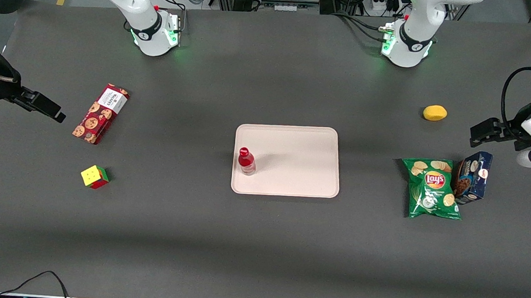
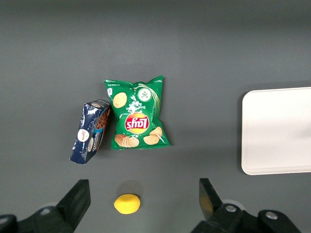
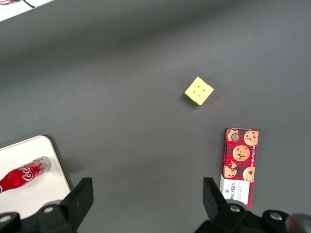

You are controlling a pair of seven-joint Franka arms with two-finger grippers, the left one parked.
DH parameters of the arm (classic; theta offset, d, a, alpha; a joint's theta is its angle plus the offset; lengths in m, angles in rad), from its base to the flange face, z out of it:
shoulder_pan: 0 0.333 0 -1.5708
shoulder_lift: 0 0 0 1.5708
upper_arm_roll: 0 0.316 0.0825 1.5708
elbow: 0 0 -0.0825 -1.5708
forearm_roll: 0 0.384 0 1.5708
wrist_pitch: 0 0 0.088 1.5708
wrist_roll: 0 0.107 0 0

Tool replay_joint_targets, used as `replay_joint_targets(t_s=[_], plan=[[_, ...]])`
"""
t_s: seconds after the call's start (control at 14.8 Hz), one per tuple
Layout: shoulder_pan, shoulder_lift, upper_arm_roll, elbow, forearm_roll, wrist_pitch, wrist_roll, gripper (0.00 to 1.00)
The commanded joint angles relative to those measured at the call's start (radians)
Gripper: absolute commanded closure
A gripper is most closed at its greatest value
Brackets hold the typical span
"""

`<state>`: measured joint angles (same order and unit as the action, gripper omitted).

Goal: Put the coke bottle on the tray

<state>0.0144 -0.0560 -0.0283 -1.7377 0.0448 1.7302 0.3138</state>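
Observation:
The coke bottle [image 1: 246,160], small and red with a red cap, stands upright on the pale beige-pink tray [image 1: 293,146], close to the tray's edge toward the working arm's end; the right wrist view also shows the bottle [image 3: 24,174] on the tray [image 3: 29,199]. My right gripper [image 1: 44,105] hangs high over the table at the working arm's end, well apart from the tray. Its fingers [image 3: 80,196] are spread wide, so the gripper [image 3: 146,194] is open with only bare table between them.
A long red cookie box [image 1: 100,113] lies between my gripper and the tray, with a colourful cube [image 1: 95,177] nearer the front camera. Toward the parked arm's end lie a green chips bag [image 1: 432,188], a blue cookie box [image 1: 473,177] and a yellow lemon [image 1: 435,112].

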Motion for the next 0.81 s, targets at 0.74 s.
replay_joint_targets(t_s=[0.74], plan=[[-0.005, 0.019, -0.008, 0.032, -0.071, -0.012, -0.122, 0.00]])
